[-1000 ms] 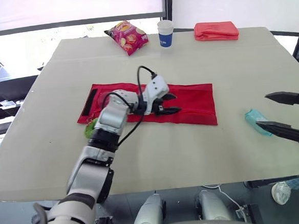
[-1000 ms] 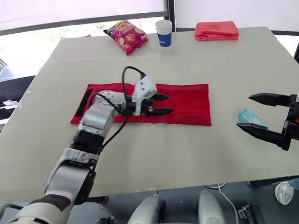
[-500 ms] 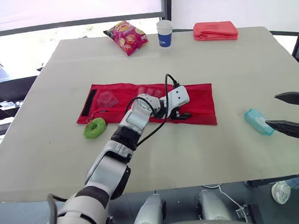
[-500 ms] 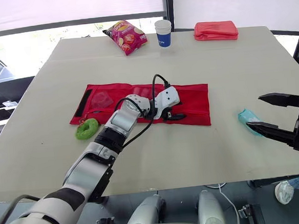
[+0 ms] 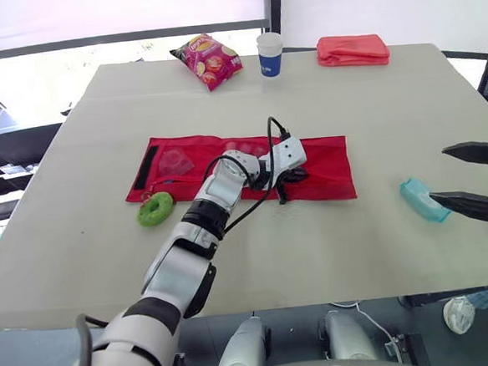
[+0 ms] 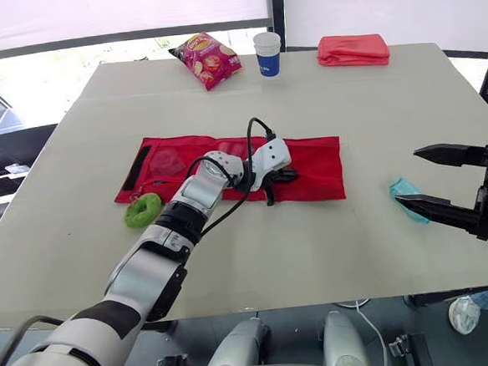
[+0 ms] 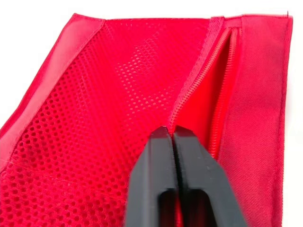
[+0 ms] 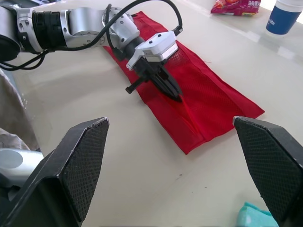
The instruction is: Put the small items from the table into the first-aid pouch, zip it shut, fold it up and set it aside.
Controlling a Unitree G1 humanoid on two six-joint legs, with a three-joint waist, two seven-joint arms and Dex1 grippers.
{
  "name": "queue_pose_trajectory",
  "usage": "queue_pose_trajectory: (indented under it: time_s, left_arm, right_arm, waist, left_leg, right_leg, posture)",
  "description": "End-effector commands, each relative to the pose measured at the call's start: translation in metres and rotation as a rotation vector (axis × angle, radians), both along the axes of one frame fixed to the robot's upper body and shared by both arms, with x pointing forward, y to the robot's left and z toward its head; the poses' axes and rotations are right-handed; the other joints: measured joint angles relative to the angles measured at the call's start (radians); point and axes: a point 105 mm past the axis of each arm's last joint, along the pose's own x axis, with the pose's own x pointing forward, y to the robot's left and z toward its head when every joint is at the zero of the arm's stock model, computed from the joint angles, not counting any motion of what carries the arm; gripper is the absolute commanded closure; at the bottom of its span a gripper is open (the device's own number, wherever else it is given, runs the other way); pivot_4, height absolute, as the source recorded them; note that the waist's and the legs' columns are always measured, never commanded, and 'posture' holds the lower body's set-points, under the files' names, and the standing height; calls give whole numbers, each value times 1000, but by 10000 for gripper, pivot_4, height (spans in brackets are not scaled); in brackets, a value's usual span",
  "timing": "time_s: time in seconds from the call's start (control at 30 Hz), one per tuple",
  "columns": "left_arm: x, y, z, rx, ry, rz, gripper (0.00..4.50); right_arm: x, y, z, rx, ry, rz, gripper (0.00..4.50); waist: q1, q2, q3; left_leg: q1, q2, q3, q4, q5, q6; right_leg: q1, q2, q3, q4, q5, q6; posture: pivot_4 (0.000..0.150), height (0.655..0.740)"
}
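Currently we note the left gripper [image 7: 171,133] with its fingers pressed together, tips on the zipper [image 7: 190,91] of the red first-aid pouch [image 5: 326,156], which lies unfolded flat in the middle of the table [image 5: 346,92]. We see the right gripper [image 6: 407,174] spread wide at the table's right edge, just beside a teal packet [image 5: 421,198]. A green ring [image 5: 154,209] lies near the pouch's left end.
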Motion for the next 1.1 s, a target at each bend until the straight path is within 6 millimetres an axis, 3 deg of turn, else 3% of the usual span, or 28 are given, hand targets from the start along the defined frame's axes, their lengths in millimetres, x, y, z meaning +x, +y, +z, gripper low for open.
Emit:
queue_pose_trajectory:
  time_s: [0.03,0.1,0.23,0.37,0.53,0.8,1.0,1.1]
  left_arm:
    - [-14,-17,16,-124,45,-24,44494]
    - [-23,-23,18,-147,66,-36,44494]
    - [-38,-43,18,-195,101,-46,44494]
    - [-40,-54,18,-207,104,-16,44494]
    - [-37,-58,20,-215,97,17,44494]
    - [-33,-66,29,-241,88,33,44494]
    - [-34,-71,32,-254,86,24,45000]
    - [-34,-73,34,-272,100,30,45000]
  right_arm:
    - [-4,-3,1,0,-23,-68,0]
    - [-3,-11,-1,-14,-40,-150,0]
    - [3,-40,-36,-124,52,-397,0]
    - [14,-59,-71,-205,164,-547,0]
    - [43,-71,-104,-232,244,-641,0]
    - [82,-84,-131,-289,286,-733,0]
    - [78,-79,-129,-271,298,-711,29391]
    - [67,-77,-116,-257,209,-711,42471]
  waist:
    - [2,0,0]
    - [5,0,0]
    - [14,0,0]
    - [18,0,-1]
    - [10,2,-1]
    - [19,2,-1]
    - [19,2,-1]
    - [23,2,-1]
  left_leg:
    - [0,0,0,0,0,0]
    - [0,0,0,0,0,0]
    - [0,0,0,1,0,0]
    - [0,-1,2,1,0,0]
    - [2,0,4,0,0,0]
    - [1,-1,4,0,0,0]
    - [1,-1,3,-1,0,0]
    - [0,-1,3,0,0,0]
  right_leg:
    - [0,0,0,0,0,0]
    - [0,-1,0,0,0,0]
    - [0,-1,0,1,0,0]
    - [0,-1,2,0,1,1]
    - [0,0,4,0,1,1]
    - [-1,-1,3,-1,1,1]
    - [-1,-1,3,-1,1,1]
    - [-1,-1,3,-1,1,1]
  posture:
    - [1500,7400]
    - [1500,7400]
    - [1500,7400]
    - [1500,7400]
    - [1500,7400]
    - [1500,7400]
    - [1500,7400]
    - [1500,7400]
